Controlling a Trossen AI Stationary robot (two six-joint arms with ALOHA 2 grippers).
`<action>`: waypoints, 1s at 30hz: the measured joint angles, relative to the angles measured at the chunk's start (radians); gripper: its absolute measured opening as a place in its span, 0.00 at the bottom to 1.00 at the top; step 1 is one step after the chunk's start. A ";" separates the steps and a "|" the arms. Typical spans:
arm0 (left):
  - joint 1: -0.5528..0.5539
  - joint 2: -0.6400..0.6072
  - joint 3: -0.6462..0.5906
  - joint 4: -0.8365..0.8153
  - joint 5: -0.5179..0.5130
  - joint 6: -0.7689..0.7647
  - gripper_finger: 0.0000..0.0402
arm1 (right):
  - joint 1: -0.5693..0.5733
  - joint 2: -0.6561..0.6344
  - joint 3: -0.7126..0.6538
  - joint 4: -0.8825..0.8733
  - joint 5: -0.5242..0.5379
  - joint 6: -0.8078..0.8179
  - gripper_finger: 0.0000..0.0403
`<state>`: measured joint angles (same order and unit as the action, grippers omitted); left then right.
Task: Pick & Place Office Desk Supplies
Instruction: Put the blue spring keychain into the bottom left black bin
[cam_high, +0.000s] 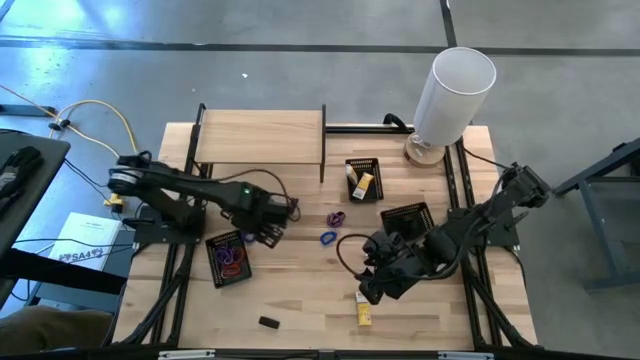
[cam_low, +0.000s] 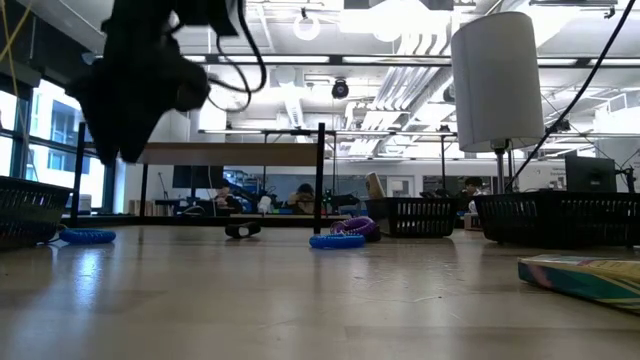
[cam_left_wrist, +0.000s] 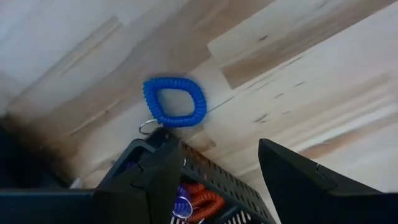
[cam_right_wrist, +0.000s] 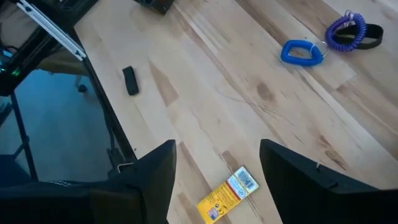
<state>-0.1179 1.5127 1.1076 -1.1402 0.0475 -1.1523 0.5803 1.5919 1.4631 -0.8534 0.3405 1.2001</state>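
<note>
Hovering open and empty above the yellow packet (cam_right_wrist: 227, 193), the right gripper (cam_high: 375, 285) must descend to grasp it; left gripper (cam_high: 268, 233), open, moves by the tray (cam_high: 228, 259).

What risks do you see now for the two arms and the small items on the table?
1. The open right gripper hangs above the yellow packet, which lies flat; the fingers may push it instead of gripping it.
2. The open left gripper is just above the mesh tray rim; a descent toward the blue coil might catch the tray.
3. The purple coil touches a black loop; both may lift together.
</note>
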 joint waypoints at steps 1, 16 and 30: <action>0.000 0.020 0.000 0.000 0.000 0.000 0.51 | 0.000 0.003 0.000 0.000 0.001 0.000 0.55; 0.044 0.169 -0.007 0.067 0.047 0.147 0.51 | 0.001 0.005 0.000 0.011 0.000 -0.019 0.55; 0.040 0.169 -0.119 0.184 0.071 0.145 0.51 | 0.008 0.005 0.000 0.017 -0.002 -0.053 0.55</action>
<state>-0.0784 1.6814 0.9890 -0.9566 0.1184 -1.0076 0.5884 1.5967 1.4628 -0.8365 0.3386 1.1469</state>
